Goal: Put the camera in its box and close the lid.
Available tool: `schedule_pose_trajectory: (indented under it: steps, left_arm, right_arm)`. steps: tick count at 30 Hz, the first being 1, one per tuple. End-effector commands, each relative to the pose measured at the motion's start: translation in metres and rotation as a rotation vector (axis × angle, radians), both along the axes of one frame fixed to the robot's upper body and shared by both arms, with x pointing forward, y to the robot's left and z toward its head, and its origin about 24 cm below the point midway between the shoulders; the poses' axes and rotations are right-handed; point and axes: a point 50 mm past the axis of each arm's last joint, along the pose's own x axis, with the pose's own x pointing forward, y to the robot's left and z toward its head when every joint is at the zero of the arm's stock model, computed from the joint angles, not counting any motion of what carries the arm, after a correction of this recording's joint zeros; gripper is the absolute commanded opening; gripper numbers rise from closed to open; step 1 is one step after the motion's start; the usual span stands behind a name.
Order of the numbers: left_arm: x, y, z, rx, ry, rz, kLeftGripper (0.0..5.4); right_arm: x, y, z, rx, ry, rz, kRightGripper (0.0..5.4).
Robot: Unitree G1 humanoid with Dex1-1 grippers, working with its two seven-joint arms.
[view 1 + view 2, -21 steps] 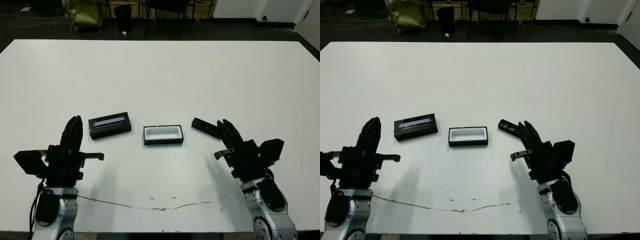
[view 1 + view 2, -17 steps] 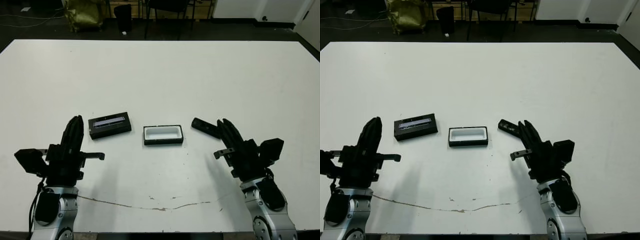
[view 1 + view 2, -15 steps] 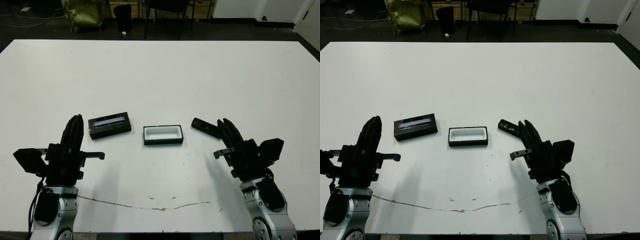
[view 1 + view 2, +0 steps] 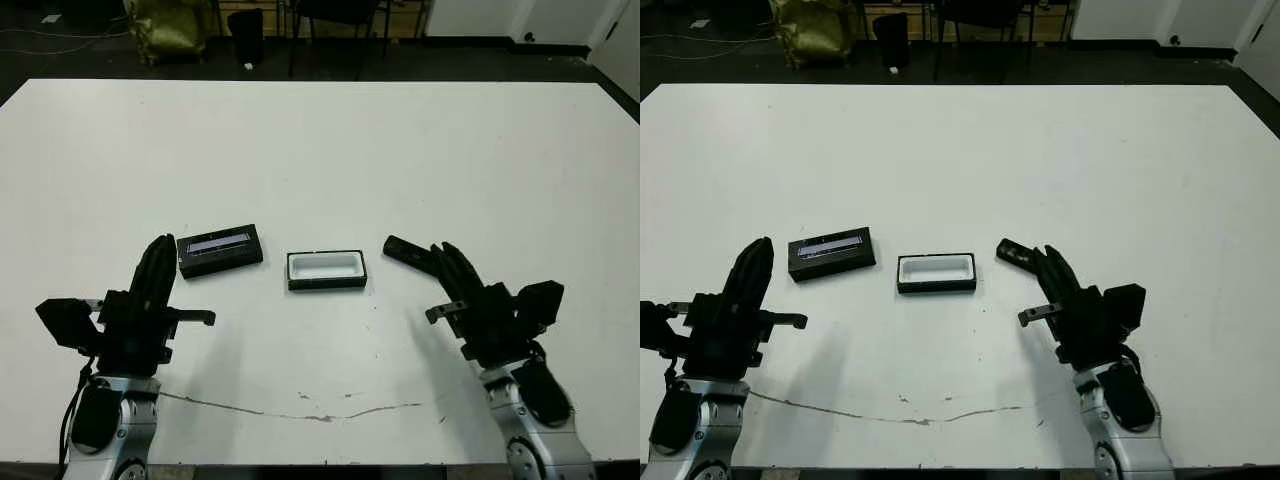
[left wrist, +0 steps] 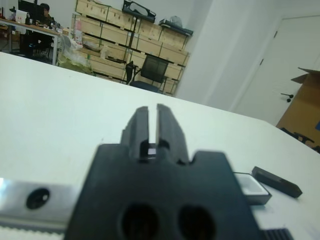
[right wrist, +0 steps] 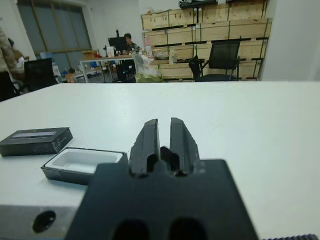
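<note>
The box, a shallow black tray with white lining, lies open near the table's middle. Left of it lies the black lid, its pale stripe facing up. To the box's right the slim black camera lies at a slant. My right gripper is shut and empty, with its tips at the camera's right end. My left gripper is also shut and empty, just left of and nearer than the lid. The left wrist view shows the box and camera. The right wrist view shows the lid and box.
The white table stretches wide and bare behind the three items. A thin dark crack line runs along the near edge. Chairs and a green bag stand on the floor beyond the far edge.
My left gripper has shifted slightly right, toward the lid. My right gripper has edged a little left, toward the camera. Box, lid and camera have not moved.
</note>
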Motion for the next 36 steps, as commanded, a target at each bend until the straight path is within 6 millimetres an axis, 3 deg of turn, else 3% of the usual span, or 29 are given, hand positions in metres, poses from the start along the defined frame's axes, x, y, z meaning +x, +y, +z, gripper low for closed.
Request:
schedule_pose_trajectory:
  steps: [1,6,11,13,21,25,36]
  left_arm:
    - [-0.002,-0.001,-0.008,0.001,0.031,0.004,0.03]
    - [-0.003,-0.002,-0.008,0.013,0.017,-0.004,0.03]
    - [-0.003,-0.001,-0.010,0.022,0.012,-0.005,0.03]
    - [-0.003,-0.001,-0.010,0.019,0.015,-0.002,0.00]
    - [-0.005,0.000,-0.010,0.018,0.020,-0.006,0.00]
    - [-0.005,0.000,-0.009,0.028,0.021,-0.003,0.00]
    - [-0.004,-0.001,-0.008,0.025,0.024,-0.012,0.00]
  right_arm:
    - [0.005,-0.009,0.013,-0.068,-0.004,0.032,0.00]
    - [0.016,-0.019,0.042,-0.152,-0.011,0.089,0.00]
    - [0.035,-0.031,0.059,-0.301,-0.012,0.141,0.00]
    - [0.042,-0.034,0.062,-0.339,0.001,0.165,0.23]
    - [0.070,-0.040,0.053,-0.358,0.047,0.265,1.78]
    - [0.077,-0.041,0.051,-0.386,0.108,0.313,2.24]
    - [0.088,-0.043,0.047,-0.486,0.155,0.435,4.56]
